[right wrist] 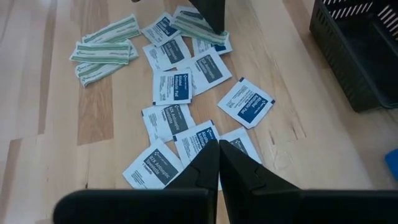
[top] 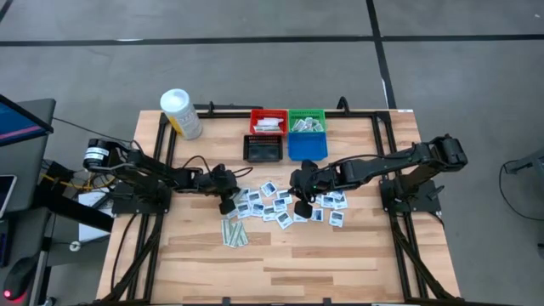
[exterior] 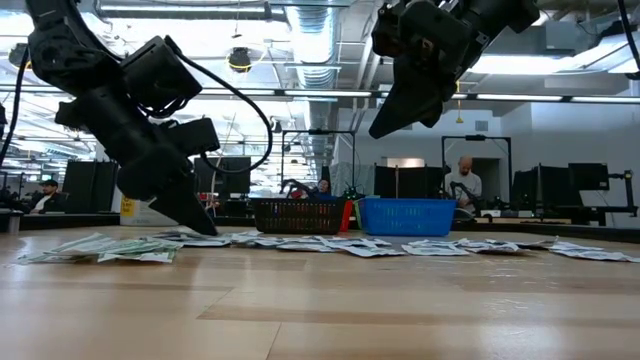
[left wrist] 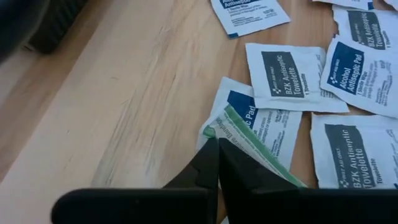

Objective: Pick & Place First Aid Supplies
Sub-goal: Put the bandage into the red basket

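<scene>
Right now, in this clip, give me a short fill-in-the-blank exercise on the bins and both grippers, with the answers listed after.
1. The left gripper is shut on a narrow ____ strip.
2. The right gripper hangs above the packets, shut and holding ____.
3. The black bin sits directly in front of the ____ bin.
4. The white tub stands on the ____ arm's side.

Answers: green; nothing; red; left

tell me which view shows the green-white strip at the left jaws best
The left wrist view: the green-white strip fills the foreground, lying over a white packet with the shut left gripper closed on its end. The right wrist view shows it farther off, the high view tiny, and the low view edge-on.
</scene>
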